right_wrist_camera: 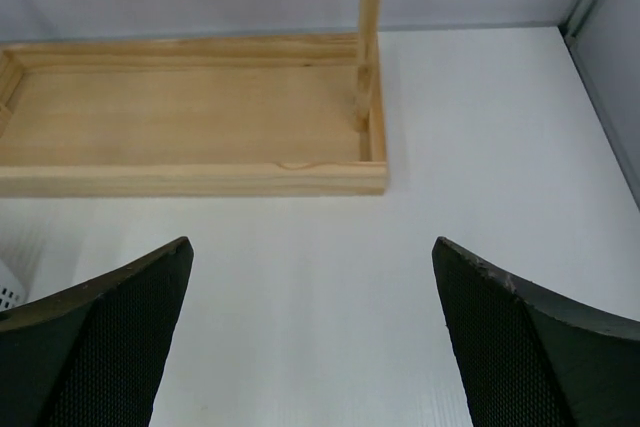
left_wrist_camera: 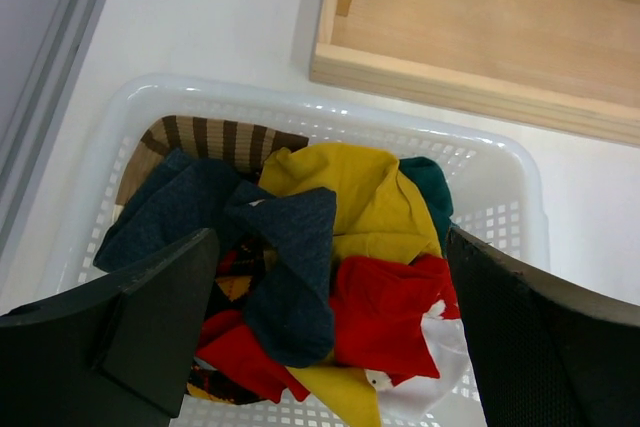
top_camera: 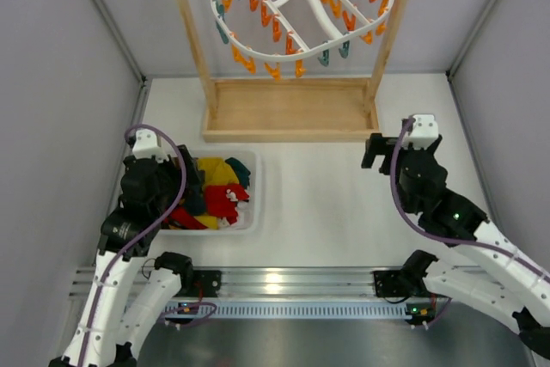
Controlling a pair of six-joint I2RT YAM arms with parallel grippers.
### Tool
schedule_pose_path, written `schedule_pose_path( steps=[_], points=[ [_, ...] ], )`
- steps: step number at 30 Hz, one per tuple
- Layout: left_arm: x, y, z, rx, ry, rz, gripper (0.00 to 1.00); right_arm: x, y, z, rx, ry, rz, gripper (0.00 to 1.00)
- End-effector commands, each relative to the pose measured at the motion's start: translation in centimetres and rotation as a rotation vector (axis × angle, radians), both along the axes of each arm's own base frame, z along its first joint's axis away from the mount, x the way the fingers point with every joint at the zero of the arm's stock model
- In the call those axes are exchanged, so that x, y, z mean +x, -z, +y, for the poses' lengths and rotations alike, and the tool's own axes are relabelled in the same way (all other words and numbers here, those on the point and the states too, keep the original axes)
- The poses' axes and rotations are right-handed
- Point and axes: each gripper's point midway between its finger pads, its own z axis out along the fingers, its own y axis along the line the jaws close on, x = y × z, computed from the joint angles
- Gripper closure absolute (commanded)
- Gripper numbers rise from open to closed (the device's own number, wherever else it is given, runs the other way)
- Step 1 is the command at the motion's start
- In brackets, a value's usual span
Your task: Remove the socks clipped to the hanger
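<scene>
The white oval hanger (top_camera: 301, 6) hangs in the wooden stand at the back, its orange and teal pegs dangling with no sock on them. The socks lie heaped in the white basket (left_wrist_camera: 500, 162): a dark navy one (left_wrist_camera: 290, 267), a mustard yellow one (left_wrist_camera: 355, 197) and a red one (left_wrist_camera: 385, 312). My left gripper (left_wrist_camera: 330, 327) is open and empty just above this heap, and shows over the basket in the top view (top_camera: 187, 185). My right gripper (right_wrist_camera: 310, 337) is open and empty over bare table, right of the stand's base (top_camera: 374, 150).
The light wooden stand (top_camera: 292, 109) has a tray-like base and two uprights (right_wrist_camera: 370, 37). The basket (top_camera: 258, 191) also holds a brown striped sock (left_wrist_camera: 220, 137), a teal one (left_wrist_camera: 432, 187) and a white patch (left_wrist_camera: 440, 347). Grey walls close in both sides.
</scene>
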Motion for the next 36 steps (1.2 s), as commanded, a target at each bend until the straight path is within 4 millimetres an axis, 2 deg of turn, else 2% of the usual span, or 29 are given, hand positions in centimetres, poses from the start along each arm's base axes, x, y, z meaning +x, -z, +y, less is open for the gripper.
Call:
schedule_pose_path(
  steps=[1,3,9,29,36],
  points=[
    [0.8,-1.6,-0.6,-0.016,0.035,-0.076,0.02,-2.2,1.4,-3.8,-0.037,0.086,0.036,0.01],
    [0.8,-1.5,-0.7,-0.018,0.04,-0.072,0.01,-3.0,1.2,-4.6,-0.018,0.083,0.018,0.0],
    [0.4,-2.0,-0.3,-0.02,0.024,-0.099,0.02,-4.1,1.1,-5.2,0.01,0.06,0.005,0.01],
    [0.0,-3.1,0.4,-0.028,-0.013,-0.142,0.01,-4.4,1.6,-5.5,0.035,0.072,0.016,0.0],
    [-0.6,-4.2,0.5,-0.04,-0.012,-0.19,0.02,-4.9,0.9,-6.2,0.04,0.079,-0.004,0.0]
  ],
)
